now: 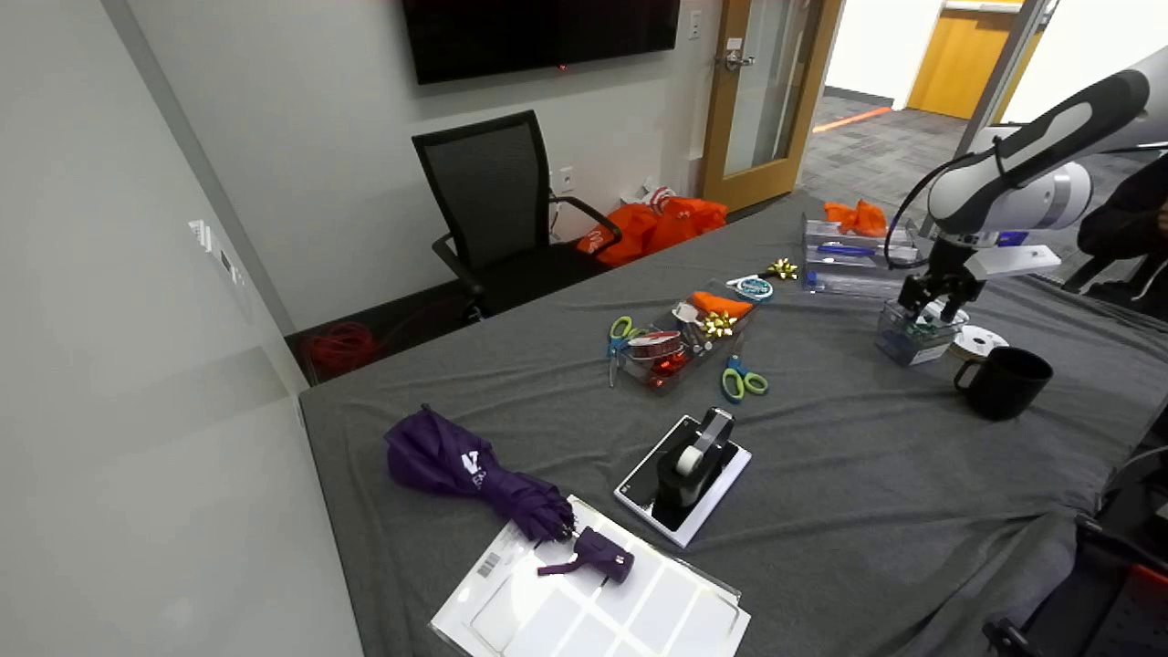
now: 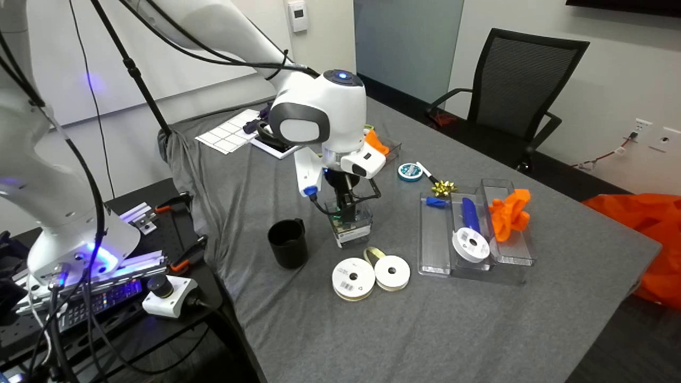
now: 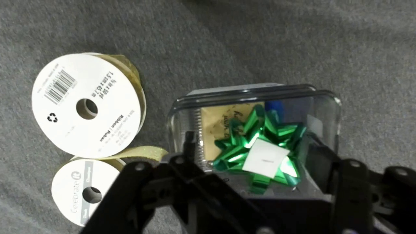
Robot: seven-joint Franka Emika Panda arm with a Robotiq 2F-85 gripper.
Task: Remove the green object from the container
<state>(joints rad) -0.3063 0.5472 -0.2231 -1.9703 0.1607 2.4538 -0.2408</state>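
The gripper (image 3: 252,144) was found with its jaws wide apart, one to each side of a green foil gift bow (image 3: 247,148); it had hold of nothing. The bow lay inside a clear plastic bin (image 2: 354,235), its white square backing facing up, above a tan spiral-bound notepad (image 3: 211,133). In both exterior views the gripper pointed down at the bin's top; how deep it reached could not be determined. A black mug (image 2: 288,244) stood upright near the bin on the grey-covered table (image 2: 452,330). Two ribbon spools (image 3: 86,130) lay flat close by, one overlapping the other in the wrist view, with gold ribbon (image 3: 144,152) extending toward the bin. In an exterior view, a clear divided organiser (image 2: 435,239) held orange fabric (image 2: 509,215) and a further white spool (image 2: 463,247). A black tape dispenser (image 1: 675,474) rested on a white-framed panel (image 1: 712,509) near a purple umbrella (image 1: 447,465).
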